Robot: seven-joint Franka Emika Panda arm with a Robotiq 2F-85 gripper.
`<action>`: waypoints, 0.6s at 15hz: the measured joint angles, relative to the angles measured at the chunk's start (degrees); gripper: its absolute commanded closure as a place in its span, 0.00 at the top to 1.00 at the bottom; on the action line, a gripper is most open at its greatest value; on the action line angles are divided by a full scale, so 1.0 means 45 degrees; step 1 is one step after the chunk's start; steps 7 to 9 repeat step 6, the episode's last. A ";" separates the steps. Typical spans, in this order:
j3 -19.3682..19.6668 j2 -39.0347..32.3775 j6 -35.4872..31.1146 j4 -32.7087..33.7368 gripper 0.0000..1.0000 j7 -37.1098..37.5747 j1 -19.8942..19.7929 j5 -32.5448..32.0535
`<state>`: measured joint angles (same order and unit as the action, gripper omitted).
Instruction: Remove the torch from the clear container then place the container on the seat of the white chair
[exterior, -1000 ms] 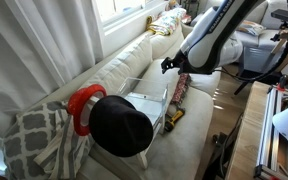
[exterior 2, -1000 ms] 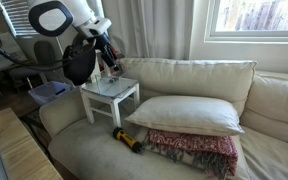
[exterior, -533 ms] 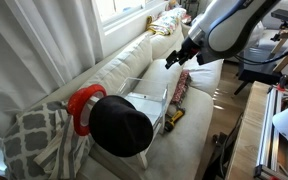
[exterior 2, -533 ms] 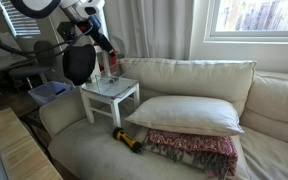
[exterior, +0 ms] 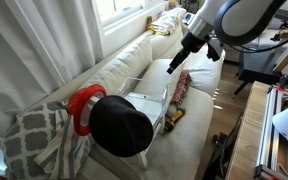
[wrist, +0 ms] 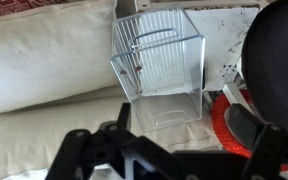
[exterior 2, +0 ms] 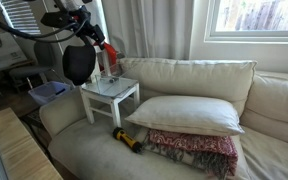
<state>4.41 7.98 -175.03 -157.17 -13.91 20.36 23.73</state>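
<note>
At the armrest end of the white sofa seat: the clear container stands on a small white stool and looks empty. The torch lies outside it on the seat cushion, nearer the front edge and just beside the container, long axis slanting across the seat. The gripper hovers well above, jaws spread, nothing in them. Key relation: the container sits below and ahead of the jaws, roughly centred between them in the wrist view. Any re-grip would be a near-straight descent. Both steps look done.
</note>
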 measured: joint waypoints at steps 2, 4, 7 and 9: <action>-0.0012 0.0068 0.0023 0.0003 1.00 -0.0269 0.0001 -0.0067; -0.0015 0.0067 0.0023 0.0001 1.00 -0.0341 0.0004 -0.0077; -0.0017 0.0067 0.0024 0.0001 1.00 -0.0371 0.0005 -0.0081; -0.0017 0.0067 0.0024 0.0001 1.00 -0.0371 0.0005 -0.0081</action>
